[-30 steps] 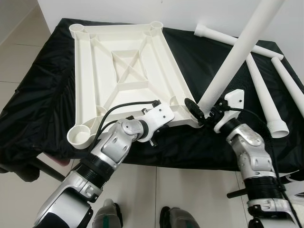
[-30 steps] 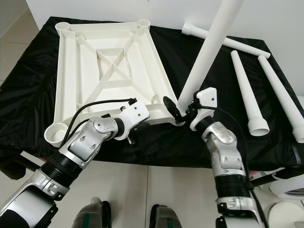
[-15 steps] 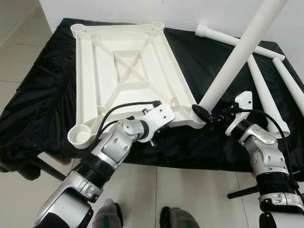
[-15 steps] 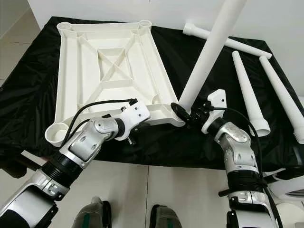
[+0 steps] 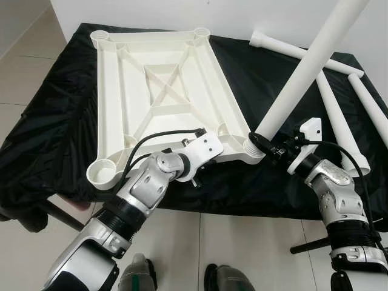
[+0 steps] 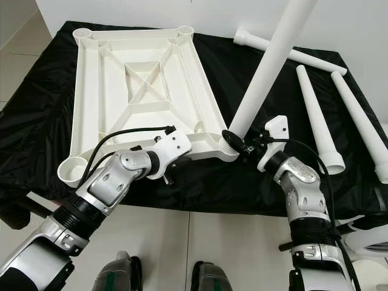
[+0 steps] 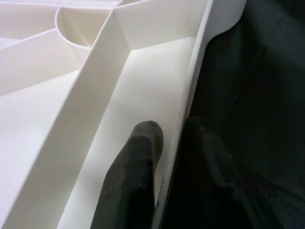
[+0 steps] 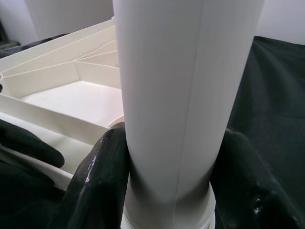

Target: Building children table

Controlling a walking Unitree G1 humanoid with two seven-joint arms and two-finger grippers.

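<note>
A white plastic tabletop (image 5: pixel 163 91) lies upside down on the black cloth, ribs facing up. My left gripper (image 7: pixel 174 157) is shut on its near rim, one finger (image 7: pixel 136 176) inside the rim and the other outside. My right gripper (image 5: pixel 264 145) is shut on the lower end of a long white leg (image 5: pixel 303 66). That leg stands tilted up and to the right, its ringed base at the tabletop's near right corner socket (image 5: pixel 251 148). In the right wrist view the black fingers (image 8: pixel 102 181) hug both sides of the leg (image 8: pixel 167 86).
Three more white legs lie on the cloth at the right: one across the back (image 5: pixel 303 53) and two side by side (image 5: pixel 336 118) (image 5: pixel 370 109). The clothed table's near edge (image 5: pixel 242 206) drops to tiled floor, where my feet (image 5: pixel 136 276) stand.
My right wrist has shifted a little to the right, and the held leg's base is still at the tabletop's near right corner. The left gripper has stayed on the rim.
</note>
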